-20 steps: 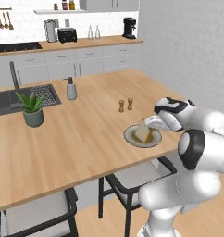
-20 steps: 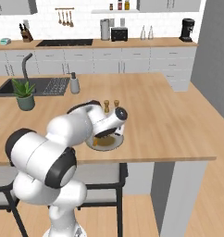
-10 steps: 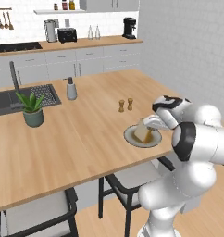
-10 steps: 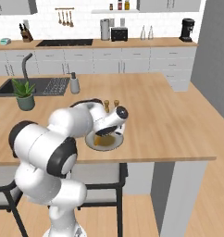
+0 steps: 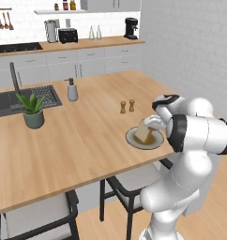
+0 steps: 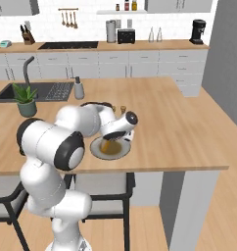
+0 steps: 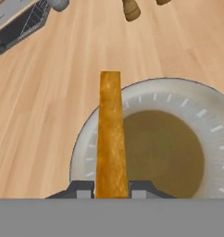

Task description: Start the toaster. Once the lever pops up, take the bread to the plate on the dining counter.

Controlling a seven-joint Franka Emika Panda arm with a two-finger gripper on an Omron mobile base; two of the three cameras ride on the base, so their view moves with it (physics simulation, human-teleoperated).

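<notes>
The white arm's two-finger gripper (image 7: 112, 190) is clamped narrowly on the thin golden-tan slice of bread (image 7: 110, 134), held edge-on over the round grey plate with the darker olive centre (image 7: 197, 106), toward its nine o'clock side. That plate sits near the edge of the big light-wood dining counter (image 5: 87, 136). Two small wooden shakers (image 5: 127, 106) stand at about eleven o'clock from it.
</notes>
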